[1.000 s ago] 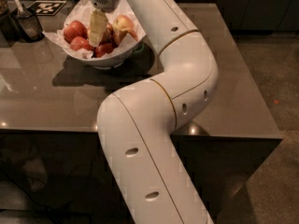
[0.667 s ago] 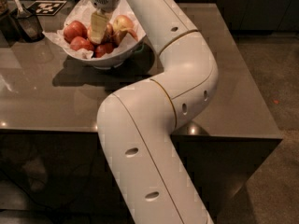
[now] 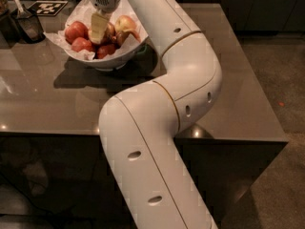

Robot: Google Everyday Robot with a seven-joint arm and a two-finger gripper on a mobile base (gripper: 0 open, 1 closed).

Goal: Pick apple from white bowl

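The white bowl (image 3: 116,57) stands at the far left of the brown table, lined with crumpled white paper and holding several apples. The apple (image 3: 125,25), red with golden-yellow patches, lies at the bowl's right side. Smaller red apples (image 3: 76,31) lie to the left and front. My gripper (image 3: 98,29) hangs down into the middle of the bowl, among the apples and just left of the apple. What sits under it is hidden. My white arm (image 3: 181,75) curves across the table's middle.
A dark cup (image 3: 29,26) with a utensil in it stands left of the bowl. A black-and-white marker tag (image 3: 47,6) lies behind it. The table's front edge (image 3: 228,138) runs across the view, and the floor (image 3: 281,80) lies to the right.
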